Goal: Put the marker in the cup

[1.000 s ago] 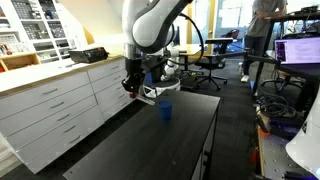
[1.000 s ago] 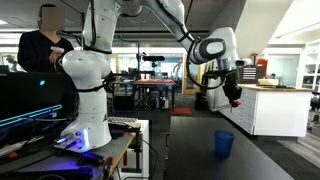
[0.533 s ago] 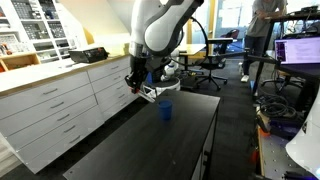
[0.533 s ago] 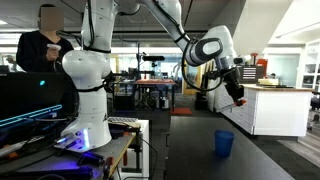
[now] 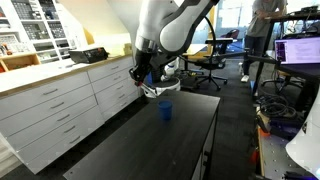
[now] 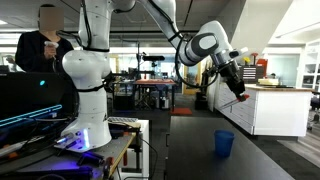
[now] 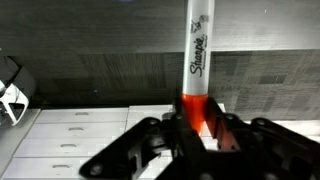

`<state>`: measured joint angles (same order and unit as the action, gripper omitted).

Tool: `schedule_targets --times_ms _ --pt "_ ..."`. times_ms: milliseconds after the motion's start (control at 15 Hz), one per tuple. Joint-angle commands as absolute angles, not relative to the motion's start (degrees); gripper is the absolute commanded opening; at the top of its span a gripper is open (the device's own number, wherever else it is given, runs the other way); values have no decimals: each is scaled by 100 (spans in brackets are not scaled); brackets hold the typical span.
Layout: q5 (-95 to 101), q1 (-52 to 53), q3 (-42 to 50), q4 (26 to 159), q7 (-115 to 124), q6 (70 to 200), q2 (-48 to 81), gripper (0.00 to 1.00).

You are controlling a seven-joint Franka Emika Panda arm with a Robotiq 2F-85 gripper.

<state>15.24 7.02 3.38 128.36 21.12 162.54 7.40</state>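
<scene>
Both exterior views evenly lit, low-res, soft. Window (image 5: 228,14) glare at 1 o'clock. Wrist view dimmer, foreground blurred at 6 o'clock.

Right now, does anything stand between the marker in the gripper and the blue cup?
Nothing visible does. The gripper holds the marker in the air, the cup stands on the dark table, and only open air shows between them.
</scene>
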Motion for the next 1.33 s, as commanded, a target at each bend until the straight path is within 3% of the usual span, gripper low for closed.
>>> schedule_targets --times_ms 0,1267 --pt "2272 817 562 13289 2934 16539 250 6" --pt "7430 672 592 13577 8031 16299 -560 6"
